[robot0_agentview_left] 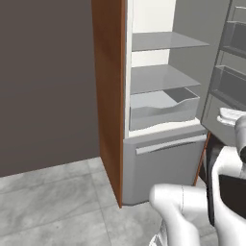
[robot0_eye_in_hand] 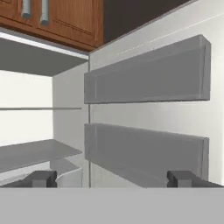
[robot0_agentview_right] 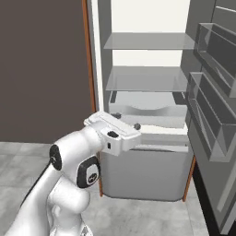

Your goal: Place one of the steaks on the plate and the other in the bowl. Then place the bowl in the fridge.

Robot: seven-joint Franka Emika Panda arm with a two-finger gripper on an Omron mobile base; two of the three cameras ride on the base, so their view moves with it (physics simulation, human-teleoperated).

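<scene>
The fridge [robot0_agentview_left: 163,77] stands open in front of me, with pale grey shelves [robot0_agentview_right: 143,78] and a clear crisper drawer [robot0_agentview_right: 147,110] that hold nothing. Its door is swung out to the right, and the door bins [robot0_agentview_right: 212,106] face inward. My gripper [robot0_agentview_right: 125,120] hovers at shelf height in front of the open compartment. In the hand view the gripper [robot0_eye_in_hand: 113,179] is open, nothing lies between its fingertips [robot0_eye_in_hand: 41,178], and it looks toward the door bins [robot0_eye_in_hand: 144,70]. The steaks, the plate and the bowl are out of view.
A wood-brown side panel [robot0_agentview_left: 110,96] borders the fridge on the left, beside a dark wall [robot0_agentview_left: 48,72]. Below the shelves is a closed grey freezer drawer [robot0_agentview_left: 163,163]. Grey floor tiles [robot0_agentview_left: 57,206] lie to the left. Wooden cabinets [robot0_eye_in_hand: 61,17] hang above the fridge.
</scene>
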